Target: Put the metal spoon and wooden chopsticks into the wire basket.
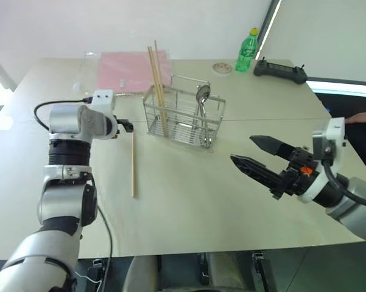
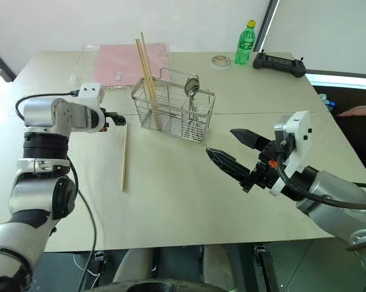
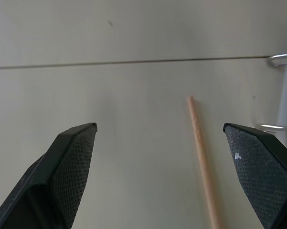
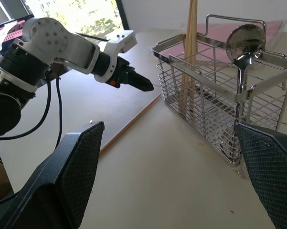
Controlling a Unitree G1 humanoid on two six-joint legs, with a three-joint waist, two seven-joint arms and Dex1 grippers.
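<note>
1. The left claw is mostly hidden behind its own wrist.
2. A person's hand is cut off at the right edge.
3. The spoon handle blurs among the basket wires.

The left arm rises along the left edge of the frame, elbow bent, wrist tipped forward and down; the left gripper stands open and empty at centre left. The right arm comes in from the lower right, its right gripper held about level, pointing left, fingers spread wide, empty
</note>
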